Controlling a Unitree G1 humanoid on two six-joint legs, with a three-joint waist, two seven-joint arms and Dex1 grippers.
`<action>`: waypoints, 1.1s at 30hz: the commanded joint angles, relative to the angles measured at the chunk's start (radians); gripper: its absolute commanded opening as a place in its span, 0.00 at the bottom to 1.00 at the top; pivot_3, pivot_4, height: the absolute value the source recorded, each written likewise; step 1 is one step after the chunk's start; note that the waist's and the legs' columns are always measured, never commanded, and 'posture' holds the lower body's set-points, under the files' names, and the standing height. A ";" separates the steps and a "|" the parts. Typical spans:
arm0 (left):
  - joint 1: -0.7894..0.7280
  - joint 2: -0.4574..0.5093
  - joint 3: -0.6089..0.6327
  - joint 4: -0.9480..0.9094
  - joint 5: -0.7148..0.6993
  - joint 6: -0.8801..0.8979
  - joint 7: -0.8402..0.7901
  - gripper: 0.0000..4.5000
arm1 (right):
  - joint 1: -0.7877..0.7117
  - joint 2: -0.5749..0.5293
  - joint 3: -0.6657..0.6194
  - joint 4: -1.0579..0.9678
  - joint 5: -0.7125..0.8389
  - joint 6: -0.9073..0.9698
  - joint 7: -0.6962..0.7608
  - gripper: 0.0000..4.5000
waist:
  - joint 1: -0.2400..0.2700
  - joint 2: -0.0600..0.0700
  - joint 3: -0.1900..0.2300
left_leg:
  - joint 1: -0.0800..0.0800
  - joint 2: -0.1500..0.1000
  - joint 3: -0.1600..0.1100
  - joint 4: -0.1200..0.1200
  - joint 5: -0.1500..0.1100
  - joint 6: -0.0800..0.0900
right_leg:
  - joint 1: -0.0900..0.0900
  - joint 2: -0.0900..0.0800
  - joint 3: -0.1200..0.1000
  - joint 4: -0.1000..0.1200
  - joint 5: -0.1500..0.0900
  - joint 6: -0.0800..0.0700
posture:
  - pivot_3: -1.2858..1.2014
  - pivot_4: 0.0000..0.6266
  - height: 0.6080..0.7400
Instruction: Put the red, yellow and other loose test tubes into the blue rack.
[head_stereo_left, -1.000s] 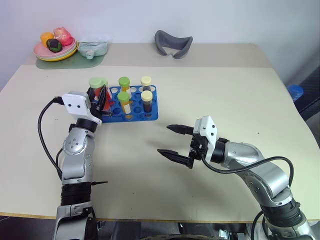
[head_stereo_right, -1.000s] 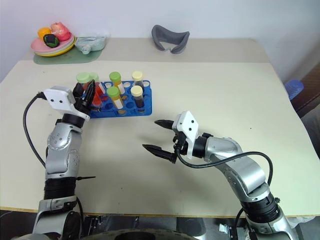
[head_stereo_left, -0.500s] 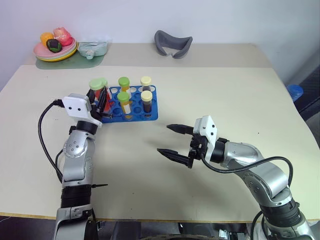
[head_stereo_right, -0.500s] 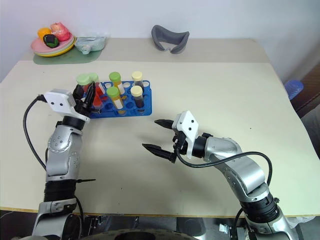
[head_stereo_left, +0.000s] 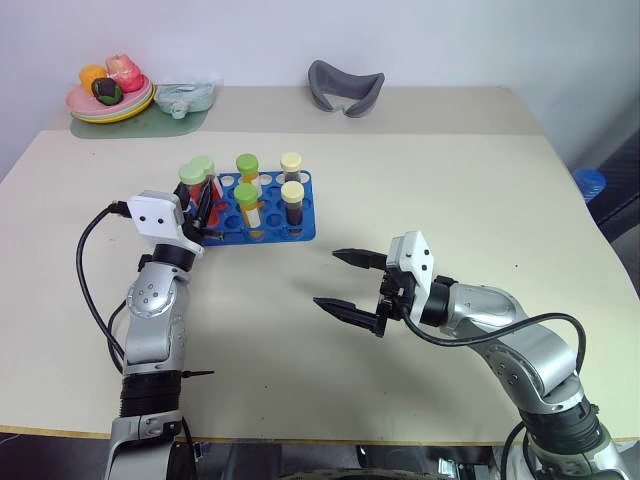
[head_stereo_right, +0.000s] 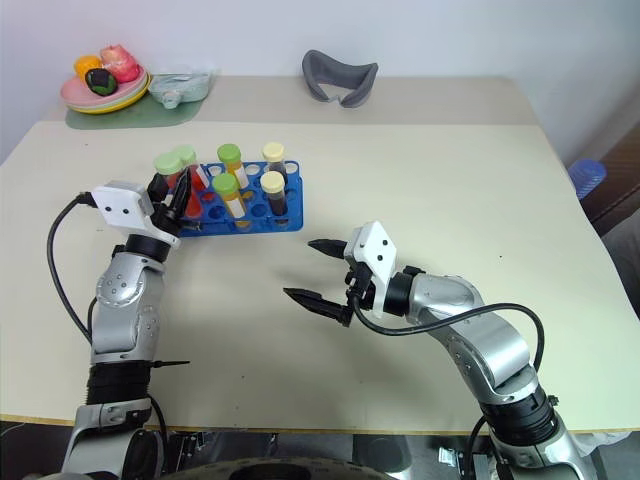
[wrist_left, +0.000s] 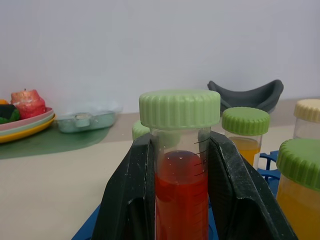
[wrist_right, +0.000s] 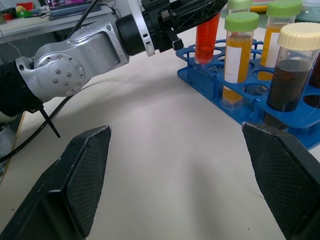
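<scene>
- Your left gripper (wrist_left: 181, 200) is clenched on a clear plastic test tube with red liquid and a ribbed light-green screw cap (wrist_left: 180, 165); the tube stands upright between the two black fingers (wrist_left: 131, 200), with its cap above their tips.
- The bright blue plastic rack with rows of round holes (head_stereo_left: 300, 228) sits just under and beyond those jaws, on the cream table (head_stereo_left: 420, 180). In the right wrist view the red tube's lower end (wrist_right: 206, 40) looks to be at or just inside a hole in the rack's near corner; you cannot tell from here whether it has bottomed out.
- Other capped tubes already stand in the rack beyond the jaws: yellow-filled ones with green caps (head_stereo_left: 248, 205) and dark ones with cream caps (head_stereo_left: 293, 200).
- Your right gripper (head_stereo_left: 345, 280) hangs spread wide and empty over bare table, well apart from the rack.
- The step in hand reads as seating the red tube. Next you want it straight over its hole, lowered until the rack carries it, then the jaws released and drawn back without nudging the neighbouring caps.
</scene>
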 joint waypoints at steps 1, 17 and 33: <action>-0.003 0.008 0.009 -0.028 0.007 -0.009 0.013 0.20 | -0.002 0.006 -0.013 -0.040 0.018 -0.007 0.003 0.95 | 0.000 0.000 0.000 | 0.000 0.000 0.000 0.000 0.000 0.000 | 0.000 0.000 0.000 0.000 0.000 0.000 | 0.52 0.24 1.00; 0.204 0.148 0.188 -0.304 -0.235 0.271 -0.060 0.94 | 0.014 -0.070 -0.103 0.015 -0.003 -0.044 0.035 0.95 | -0.004 0.000 0.000 | 0.000 0.000 0.000 -0.001 0.000 0.000 | 0.000 0.000 0.000 0.000 0.000 0.000 | 0.52 0.24 1.00; 0.647 0.316 0.419 -0.405 -0.283 0.329 -0.270 0.94 | 0.029 -0.257 -0.308 0.376 -0.081 -0.197 0.198 0.95 | 0.002 0.000 0.000 | 0.000 0.000 0.001 -0.001 0.000 0.001 | 0.001 0.000 0.001 -0.002 0.000 -0.001 | 0.52 0.24 1.00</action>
